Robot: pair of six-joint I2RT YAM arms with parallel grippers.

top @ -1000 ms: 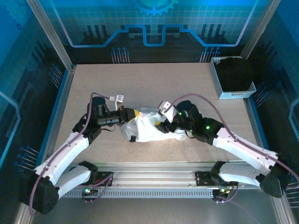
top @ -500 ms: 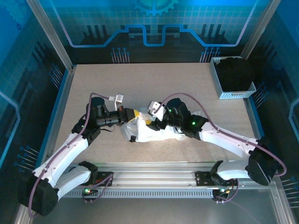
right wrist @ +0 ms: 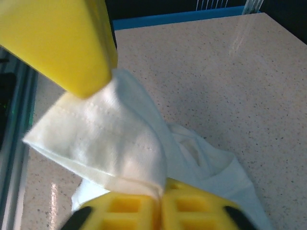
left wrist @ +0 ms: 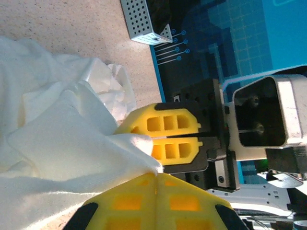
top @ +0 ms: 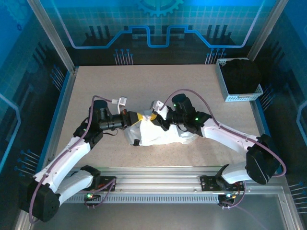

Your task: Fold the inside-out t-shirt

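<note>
Left gripper (top: 135, 116) and right gripper (top: 154, 116), jaws clamped on one raised fold of the inside-out t-shirt (top: 160, 135), tips just beside each other. Shirt bunched at the middle of the table (top: 192, 88), well apart from the far-right basket (top: 242, 97).

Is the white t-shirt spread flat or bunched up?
Bunched up: the t-shirt lies in a crumpled heap, pinched by the left gripper and right gripper.

Cloth of t-shirt (right wrist: 110, 139) between the claws: thin, white, matt, soft, creased, stitched hem showing. Left claw (left wrist: 156, 179) and right claw (right wrist: 162, 194): yellow plastic, smooth, faint sheen. Desk (right wrist: 216, 86) beneath them: beige speckled, smooth, slightly glossy with reflections.
</note>
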